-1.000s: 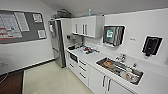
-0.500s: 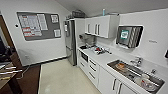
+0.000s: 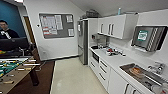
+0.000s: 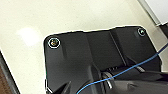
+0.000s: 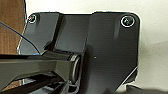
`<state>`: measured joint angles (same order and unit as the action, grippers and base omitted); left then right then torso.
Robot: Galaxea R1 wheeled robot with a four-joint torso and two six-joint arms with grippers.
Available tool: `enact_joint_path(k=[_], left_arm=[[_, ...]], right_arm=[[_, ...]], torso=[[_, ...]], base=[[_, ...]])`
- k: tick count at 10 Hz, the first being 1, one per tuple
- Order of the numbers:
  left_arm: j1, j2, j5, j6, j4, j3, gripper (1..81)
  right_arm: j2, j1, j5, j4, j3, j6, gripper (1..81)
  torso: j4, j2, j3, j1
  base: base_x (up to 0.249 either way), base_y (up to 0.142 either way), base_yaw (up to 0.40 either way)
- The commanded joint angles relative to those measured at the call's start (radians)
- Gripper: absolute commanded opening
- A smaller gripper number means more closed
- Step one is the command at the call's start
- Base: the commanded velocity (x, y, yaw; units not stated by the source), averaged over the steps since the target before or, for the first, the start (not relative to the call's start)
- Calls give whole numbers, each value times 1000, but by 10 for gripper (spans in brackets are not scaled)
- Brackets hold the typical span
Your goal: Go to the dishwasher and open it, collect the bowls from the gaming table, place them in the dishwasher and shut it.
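Kitchenette (image 3: 117, 62) right — foosball table (image 3: 12, 68) left

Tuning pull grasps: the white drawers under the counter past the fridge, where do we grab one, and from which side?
Grip the dark bar handle at its middle, where it runs across the drawer front. It lies horizontal, so fingers probably go above and below it. Come from the floor aisle, square to the front: the counter covers it from above and the fridge closes the far end.

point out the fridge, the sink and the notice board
fridge (image 3: 82, 41), head view, on its steel door front
sink (image 3: 142, 76), head view, on the basin's near rim
notice board (image 3: 56, 25), head view, on the grey board among the papers
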<state>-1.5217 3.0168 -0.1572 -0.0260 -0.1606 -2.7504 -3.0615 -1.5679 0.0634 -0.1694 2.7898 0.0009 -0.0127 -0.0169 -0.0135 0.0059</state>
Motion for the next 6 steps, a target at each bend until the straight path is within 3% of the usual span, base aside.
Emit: enact_joint_path(k=[1,6], left_arm=[[48,-5,42,4,0,-2,811],[48,-5,42,6,-2,-3,811]], right_arm=[[-2,44,-48,-15,-4,-4,811],[-1,45,-47,-24,-1,-12,811]], torso=[[0,0,0,0],[0,0,0,0]], base=[[0,0,367],[0,0,367]])
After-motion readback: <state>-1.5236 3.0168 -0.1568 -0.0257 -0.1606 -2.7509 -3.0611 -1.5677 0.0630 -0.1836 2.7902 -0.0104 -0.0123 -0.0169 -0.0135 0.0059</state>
